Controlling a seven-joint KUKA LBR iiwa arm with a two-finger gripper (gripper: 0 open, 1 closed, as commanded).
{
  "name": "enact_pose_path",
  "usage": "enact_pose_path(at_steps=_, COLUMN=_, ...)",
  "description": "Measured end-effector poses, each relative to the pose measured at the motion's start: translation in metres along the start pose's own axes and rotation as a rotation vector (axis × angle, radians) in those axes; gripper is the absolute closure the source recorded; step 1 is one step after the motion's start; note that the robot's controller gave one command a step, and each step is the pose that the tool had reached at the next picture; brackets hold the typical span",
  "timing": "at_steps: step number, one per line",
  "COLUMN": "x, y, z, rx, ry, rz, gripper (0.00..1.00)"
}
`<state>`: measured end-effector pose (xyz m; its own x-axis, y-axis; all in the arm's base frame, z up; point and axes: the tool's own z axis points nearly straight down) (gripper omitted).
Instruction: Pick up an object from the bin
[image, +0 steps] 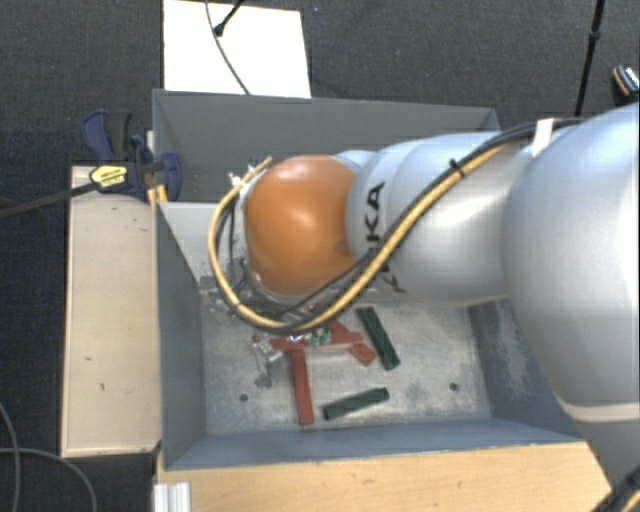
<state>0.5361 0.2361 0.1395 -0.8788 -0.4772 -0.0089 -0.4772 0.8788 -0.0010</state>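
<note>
My gripper (266, 353) shows as a bit of grey metal below the arm's orange cover, low over the bin floor left of centre. Right beside it lies a red stick (301, 388), pointing toward the bin's front wall. A second red piece (352, 342) lies crosswise at the stick's upper end, partly hidden under the arm. Nothing is visibly held.
A dark green bar (379, 338) lies tilted right of the red pieces. Another dark green bar (355, 403) rests near the front wall. The arm covers the bin's back half and right side.
</note>
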Motion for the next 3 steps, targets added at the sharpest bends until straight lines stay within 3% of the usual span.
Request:
enact_pose_path(at_steps=1, x=0.072, y=-0.087, z=0.069, rx=-0.002, ry=0.006, rz=-0.022, gripper=0.0)
enact_pose_path(at_steps=2, x=0.071, y=-0.084, z=0.069, rx=-0.002, ry=0.008, rz=-0.022, gripper=1.0)
enact_pose_path(at_steps=3, x=0.065, y=-0.064, z=-0.059, rx=0.001, ry=-0.002, rz=-0.055, gripper=1.0)
